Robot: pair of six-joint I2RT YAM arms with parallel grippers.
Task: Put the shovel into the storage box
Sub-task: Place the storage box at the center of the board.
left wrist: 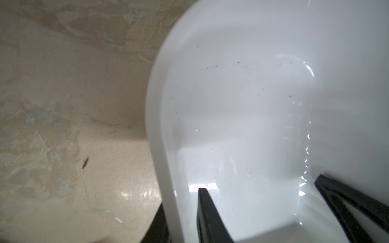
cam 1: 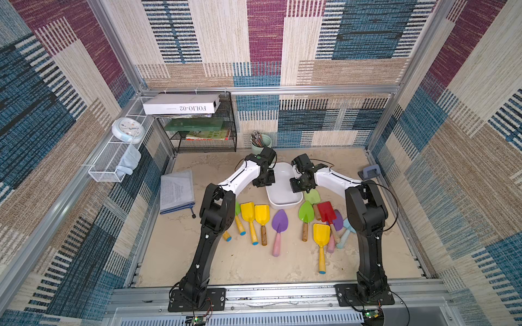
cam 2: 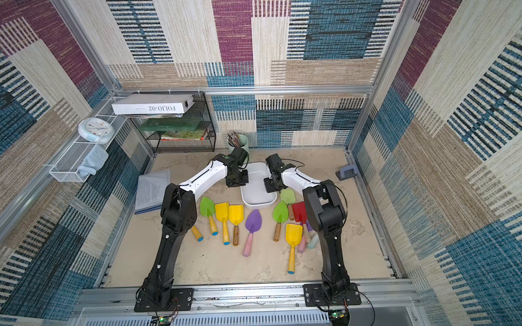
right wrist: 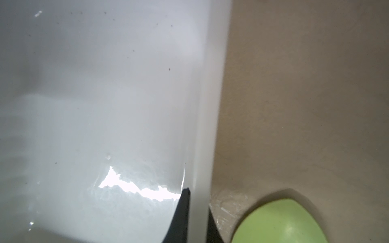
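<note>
Your left fingers (left wrist: 207, 212) stand parted astride the box's left wall, gripping nothing. Your right fingers (right wrist: 182, 214) pinch its wall beside a green shovel (right wrist: 280, 223).

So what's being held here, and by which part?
The right tool pinches the white box by its side wall, one finger inside and one outside. The left tool is open astride the box's left rim, holding nothing.

Left arm (cam 1: 240, 175) and right arm (cam 1: 336, 180) are being held bent inward (wrists down), left gripper (cam 1: 265, 185) parted, right gripper (right wrist: 197, 195) clamped.
</note>
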